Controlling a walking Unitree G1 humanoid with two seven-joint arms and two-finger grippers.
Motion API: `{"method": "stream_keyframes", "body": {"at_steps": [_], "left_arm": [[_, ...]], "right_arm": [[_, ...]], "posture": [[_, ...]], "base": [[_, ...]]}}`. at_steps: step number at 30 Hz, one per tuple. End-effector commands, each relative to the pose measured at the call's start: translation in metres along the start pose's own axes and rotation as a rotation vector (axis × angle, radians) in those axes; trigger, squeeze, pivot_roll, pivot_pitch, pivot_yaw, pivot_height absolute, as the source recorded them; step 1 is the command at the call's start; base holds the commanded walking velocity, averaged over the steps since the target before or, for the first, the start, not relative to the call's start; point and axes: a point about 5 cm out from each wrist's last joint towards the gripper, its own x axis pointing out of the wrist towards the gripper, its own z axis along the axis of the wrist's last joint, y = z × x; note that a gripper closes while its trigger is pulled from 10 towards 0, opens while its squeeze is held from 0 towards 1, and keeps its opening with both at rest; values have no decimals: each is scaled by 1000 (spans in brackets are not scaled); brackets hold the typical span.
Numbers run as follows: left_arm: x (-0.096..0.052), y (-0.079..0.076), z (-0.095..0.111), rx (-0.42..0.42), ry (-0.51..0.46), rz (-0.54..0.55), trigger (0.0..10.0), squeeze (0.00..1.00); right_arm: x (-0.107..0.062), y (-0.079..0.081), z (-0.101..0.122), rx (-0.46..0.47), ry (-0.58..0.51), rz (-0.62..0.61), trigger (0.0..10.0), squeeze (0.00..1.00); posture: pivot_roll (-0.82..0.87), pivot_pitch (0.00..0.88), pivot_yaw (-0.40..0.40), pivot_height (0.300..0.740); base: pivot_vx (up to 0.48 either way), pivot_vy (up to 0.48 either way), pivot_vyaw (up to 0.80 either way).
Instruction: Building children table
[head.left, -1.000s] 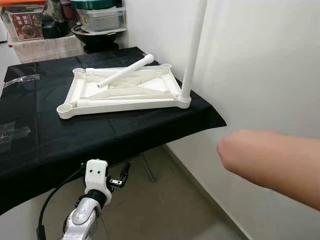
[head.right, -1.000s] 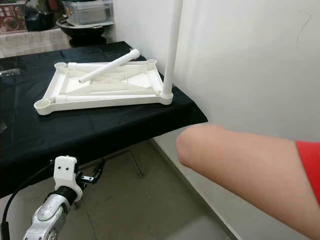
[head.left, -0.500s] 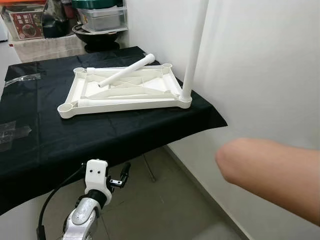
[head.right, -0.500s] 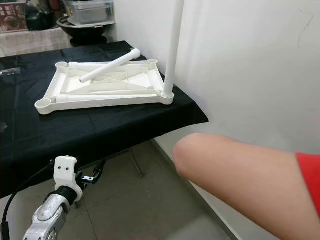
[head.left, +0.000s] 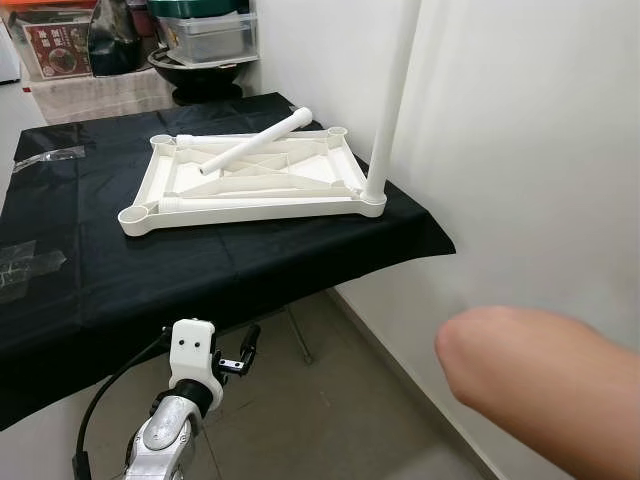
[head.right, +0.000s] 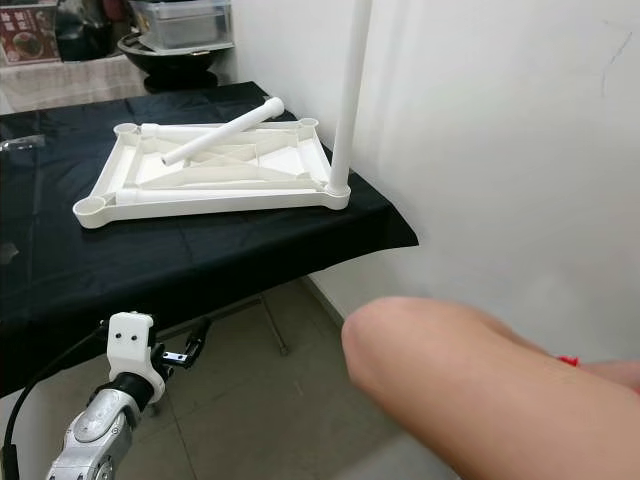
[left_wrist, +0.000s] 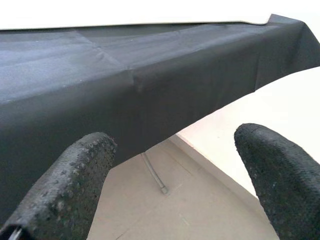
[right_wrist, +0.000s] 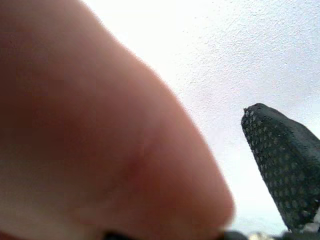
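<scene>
A white plastic tabletop (head.left: 250, 208) lies upside down on a table draped in black cloth (head.left: 150, 270). One white leg (head.left: 392, 90) stands upright in its near right corner socket. A second, loose leg (head.left: 255, 141) lies slantwise across the frame's far side. My left gripper (head.left: 240, 355) is held in front of the table's front edge, at about the height of the table top, away from the parts. In the left wrist view it (left_wrist: 175, 145) is open with nothing between its fingers. A person's bare arm (right_wrist: 100, 130) presses close in front of my right gripper (right_wrist: 280, 170).
The person's arm (head.left: 540, 385) reaches in from the right foreground, between me and the white wall (head.left: 520, 150). Boxes and bins (head.left: 200, 30) are stacked behind the table. Strips of clear tape stick to the cloth at the left. Bare tiled floor (head.left: 320, 410) runs under the table.
The person's arm has sunk lower in the head views. My left arm and the table parts have stayed put.
</scene>
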Motion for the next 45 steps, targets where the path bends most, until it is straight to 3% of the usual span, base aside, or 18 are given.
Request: {"method": "stream_keyframes", "body": {"at_steps": [1, 45], "left_arm": [[-2, 1, -1, -2, 4, 3, 10000, 0], [-1, 1, 0, -3, 2, 4, 10000, 0]], "right_arm": [[-2, 6, -6, -3, 28, 22, 10000, 925], [-1, 12, -3, 32, 17, 80, 10000, 925]], "posture": [[-153, 0, -64, 740], [-155, 0, -66, 740]], "base": [[0, 0, 0], [0, 0, 0]]}}
